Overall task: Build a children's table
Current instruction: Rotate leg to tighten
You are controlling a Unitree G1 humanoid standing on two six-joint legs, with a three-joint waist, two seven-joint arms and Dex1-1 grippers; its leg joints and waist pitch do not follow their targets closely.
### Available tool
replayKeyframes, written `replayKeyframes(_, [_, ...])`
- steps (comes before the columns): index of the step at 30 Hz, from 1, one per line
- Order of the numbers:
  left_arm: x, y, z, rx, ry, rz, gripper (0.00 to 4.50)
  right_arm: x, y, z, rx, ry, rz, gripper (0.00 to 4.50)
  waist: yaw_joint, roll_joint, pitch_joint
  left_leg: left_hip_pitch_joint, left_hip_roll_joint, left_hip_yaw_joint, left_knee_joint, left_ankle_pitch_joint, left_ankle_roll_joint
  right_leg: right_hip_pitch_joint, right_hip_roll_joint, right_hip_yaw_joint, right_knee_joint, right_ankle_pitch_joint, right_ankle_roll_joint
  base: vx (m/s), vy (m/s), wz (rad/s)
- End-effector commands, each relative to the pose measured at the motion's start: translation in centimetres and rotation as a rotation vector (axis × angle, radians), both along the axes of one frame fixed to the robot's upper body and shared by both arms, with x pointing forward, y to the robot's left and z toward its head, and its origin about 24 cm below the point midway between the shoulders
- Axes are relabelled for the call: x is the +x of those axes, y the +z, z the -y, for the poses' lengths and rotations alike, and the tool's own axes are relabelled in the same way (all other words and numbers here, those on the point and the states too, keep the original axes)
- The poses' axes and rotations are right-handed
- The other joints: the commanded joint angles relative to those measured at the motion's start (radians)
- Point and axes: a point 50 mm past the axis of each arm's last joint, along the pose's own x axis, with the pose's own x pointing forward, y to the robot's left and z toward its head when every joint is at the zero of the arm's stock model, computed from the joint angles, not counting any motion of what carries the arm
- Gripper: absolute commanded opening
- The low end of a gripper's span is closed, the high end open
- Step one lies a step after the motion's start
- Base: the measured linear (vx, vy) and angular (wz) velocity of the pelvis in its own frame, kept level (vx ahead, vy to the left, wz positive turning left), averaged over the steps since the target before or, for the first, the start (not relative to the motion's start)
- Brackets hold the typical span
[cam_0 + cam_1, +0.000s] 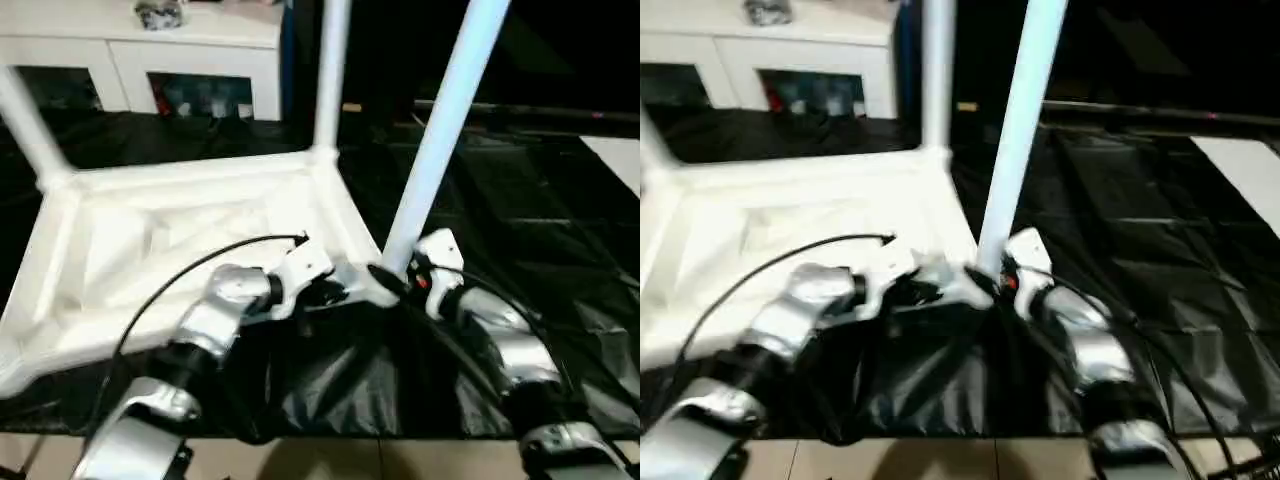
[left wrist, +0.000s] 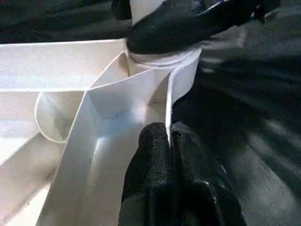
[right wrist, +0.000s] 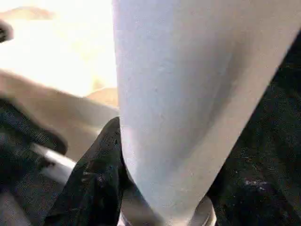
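The white plastic children's table top [image 1: 180, 240], rectangular with its ribbed underside up, lies on the black crinkled sheet [image 1: 500, 200] that covers the work surface. The left tool [image 2: 170, 155] is shut tight on the thin rim wall of that top, just beside the near right corner socket [image 2: 162, 63]. The right tool [image 3: 160, 188] stands about half open around the base of a long white tubular leg [image 1: 445, 130], one black finger [image 3: 96, 174] pressed against the tube where it enters the socket; the tool appears to be gripping it. That leg leans toward the robot's right rather than standing straight, so the main risk, as a judgement, is that it is not fully seated: pushed down at this tilt it could jam in the socket or spring out, and the smooth tube could slip through the half-open grip. The top might also slide on the slick sheet if the pinch on the thin rim gives way. By count: one table top, three legs standing up from its corners (the far left leg [image 1: 25, 115], the far right leg [image 1: 332, 70] and the held one), two tools, and one white cabinet with glass doors [image 1: 140, 65] behind.
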Motion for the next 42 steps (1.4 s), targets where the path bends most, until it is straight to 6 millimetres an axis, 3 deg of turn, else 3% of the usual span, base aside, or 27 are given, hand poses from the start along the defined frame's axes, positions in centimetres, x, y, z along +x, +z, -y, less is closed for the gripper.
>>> replayKeyframes(1, [0.3,1.0,3.3,-0.079,0.026,0.044,0.0,-1.0,-2.9,-3.0,-0.051,0.0,-0.136,1.96,-0.004,-0.004,-0.037,0.003,0.016,-0.009,-0.073,-0.349,-0.002,0.023,-0.045,0.026,-0.097,-0.449,-0.129,0.0,0.0,0.0])
replayKeyframes(5, [0.3,1.4,4.5,-0.093,0.005,0.066,0.0,-0.1,-2.2,-4.7,0.006,-0.057,-0.128,1.96,-0.009,-0.004,-0.041,-0.001,0.016,-0.01,-0.073,-0.346,0.005,0.024,-0.044,0.026,-0.095,-0.416,-0.128,0.0,0.0,0.0])
replayKeyframes(7, [0.3,1.5,4.4,-0.085,-0.007,0.079,0.0,0.0,-1.9,-5.0,0.054,-0.041,-0.129,2.52,-0.009,-0.003,-0.042,-0.001,0.018,-0.007,-0.071,-0.337,0.014,0.024,-0.042,0.027,-0.093,-0.373,-0.138,0.0,0.0,0.0])
replayKeyframes(11, [0.4,1.4,3.6,-0.071,-0.022,0.09,0.0,0.0,-1.8,-4.4,0.06,-0.043,-0.122,2.98,-0.008,-0.002,-0.043,-0.004,0.019,-0.004,-0.071,-0.306,0.03,0.029,-0.042,0.028,-0.085,-0.292,-0.168,0.0,0.0,0.0])
replayKeyframes(12, [0.4,1.4,3.5,-0.07,-0.024,0.091,0.0,0.0,-1.8,-4.2,0.046,-0.044,-0.114,3.08,-0.006,-0.007,-0.043,-0.005,0.018,-0.004,-0.07,-0.301,0.031,0.031,-0.043,0.027,-0.085,-0.301,-0.168,0.0,0.0,0.0])
replayKeyframes(18, [0.4,1.4,3.2,-0.078,-0.032,0.1,0.0,-0.3,-1.5,-2.6,-0.028,0.004,-0.046,3.12,0.0,-0.008,-0.042,-0.004,0.02,-0.001,-0.069,-0.288,0.038,0.031,-0.045,0.029,-0.087,-0.309,-0.16,0.0,0.0,0.0])
replayKeyframes(20, [0.3,1.3,2.9,-0.079,-0.019,0.1,0.0,-0.8,-0.6,0.0,-0.027,0.038,0.0,3.12,0.007,-0.011,-0.045,-0.004,0.021,0.0,-0.066,-0.261,0.049,0.034,-0.044,0.029,-0.082,-0.268,-0.161,0.0,0.0,0.0])
replayKeyframes(23, [0.3,1.3,2.7,-0.077,-0.009,0.099,0.0,-1.2,-0.1,1.4,-0.033,0.064,0.029,3.12,0.018,-0.013,-0.046,-0.002,0.022,0.006,-0.059,-0.23,0.075,0.035,-0.042,0.03,-0.079,-0.204,-0.18,0.0,0.0,0.0])
replayKeyframes(24, [0.2,1.2,2.5,-0.084,-0.006,0.094,0.0,-1.7,0.5,3.2,-0.039,0.074,0.047,3.12,0.018,-0.011,-0.047,-0.007,0.023,0.004,-0.06,-0.211,0.082,0.041,-0.041,0.028,-0.076,-0.176,-0.187,0.0,0.0,0.0])
replayKeyframes(25, [0.0,1.3,2.2,-0.099,-0.01,0.087,0.27,-2.1,1.1,5.0,-0.045,0.078,0.056,3.13,0.021,-0.004,-0.048,-0.009,0.023,0.003,-0.057,-0.196,0.084,0.043,-0.042,0.029,-0.071,-0.151,-0.191,0.0,0.0,0.0])
replayKeyframes(26, [-0.3,1.3,1.9,-0.114,-0.019,0.076,0.44,-2.6,1.6,6.4,-0.049,0.088,0.059,3.13,0.023,-0.004,-0.05,-0.008,0.024,0.003,-0.056,-0.184,0.091,0.045,-0.04,0.028,-0.07,-0.122,-0.196,0.0,0.0,0.0])
replayKeyframes(27, [-0.6,1.3,1.5,-0.121,-0.024,0.074,0.55,-3.1,2.0,7.6,-0.053,0.106,0.056,3.13,0.031,-0.007,-0.054,-0.012,0.025,0.005,-0.048,-0.131,0.123,0.049,-0.039,0.028,-0.055,-0.006,-0.232,0.0,0.0,0.0])
replayKeyframes(29, [-1.1,1.4,0.5,-0.12,-0.032,0.076,0.67,-3.9,2.4,8.7,-0.062,0.146,0.039,3.13,0.03,-0.008,-0.055,-0.017,0.024,0.006,-0.043,-0.106,0.144,0.05,-0.036,0.025,-0.048,0.055,-0.253,0.0,0.0,0.0])
replayKeyframes(31, [-1.3,1.7,-0.2,-0.13,-0.023,0.075,0.92,-4.2,2.4,8.9,-0.064,0.168,0.022,3.13,0.023,-0.008,-0.053,-0.018,0.022,0.006,-0.044,-0.122,0.147,0.049,-0.036,0.023,-0.049,0.029,-0.257,0.0,0.0,0.0])
replayKeyframes(33, [-1.9,2.2,-1.2,-0.158,-0.014,0.06,1.0,-4.7,2.4,8.8,-0.046,0.207,-0.008,3.13,0.011,-0.007,-0.047,-0.015,0.028,0.005,-0.05,-0.181,0.128,0.046,-0.041,0.023,-0.061,-0.09,-0.25,0.0,0.0,0.0])
replayKeyframes(35, [-2.5,2.7,-2.1,-0.175,-0.014,0.047,1.15,-5.0,2.4,8.2,-0.019,0.252,-0.022,3.13,0.008,-0.004,-0.043,-0.013,0.03,0.006,-0.054,-0.211,0.113,0.038,-0.038,0.024,-0.068,-0.152,-0.241,0.0,0.0,0.0])
replayKeyframes(36, [-3.3,3.3,-3.0,-0.191,-0.022,0.025,1.26,-5.5,2.4,7.3,0.013,0.307,-0.035,3.13,0.009,-0.01,-0.044,-0.014,0.032,0.002,-0.057,-0.217,0.101,0.043,-0.041,0.024,-0.063,-0.171,-0.235,0.0,0.0,0.0])
replayKeyframes(37, [-3.9,3.7,-3.5,-0.199,-0.03,0.009,1.36,-5.7,2.5,6.7,0.037,0.338,-0.043,3.13,0.007,-0.007,-0.042,-0.017,0.031,0.002,-0.058,-0.215,0.1,0.041,-0.039,0.024,-0.066,-0.184,-0.229,0.0,0.0,0.0])
replayKeyframes(38, [-4.5,4.1,-4.0,-0.207,-0.039,-0.007,1.36,-5.8,2.6,6.2,0.057,0.363,-0.05,3.13,0.007,-0.01,-0.042,-0.011,0.033,0.003,-0.058,-0.214,0.092,0.038,-0.038,0.025,-0.063,-0.184,-0.228,0.0,0.0,0.0])
replayKeyframes(40, [-5.5,4.5,-4.6,-0.216,-0.057,-0.04,1.59,-5.8,2.6,5.3,0.078,0.387,-0.051,3.13,0.005,-0.003,-0.041,-0.008,0.032,0.004,-0.059,-0.217,0.082,0.033,-0.035,0.025,-0.064,-0.19,-0.226,0.0,0.0,0.0])
replayKeyframes(42, [-7.4,5.0,-5.6,-0.204,-0.094,-0.105,1.7,-5.2,2.5,4.0,0.099,0.397,-0.039,3.13,0.002,-0.006,-0.037,-0.013,0.03,0.004,-0.064,-0.218,0.069,0.031,-0.033,0.025,-0.062,-0.205,-0.224,0.0,0.0,0.0])
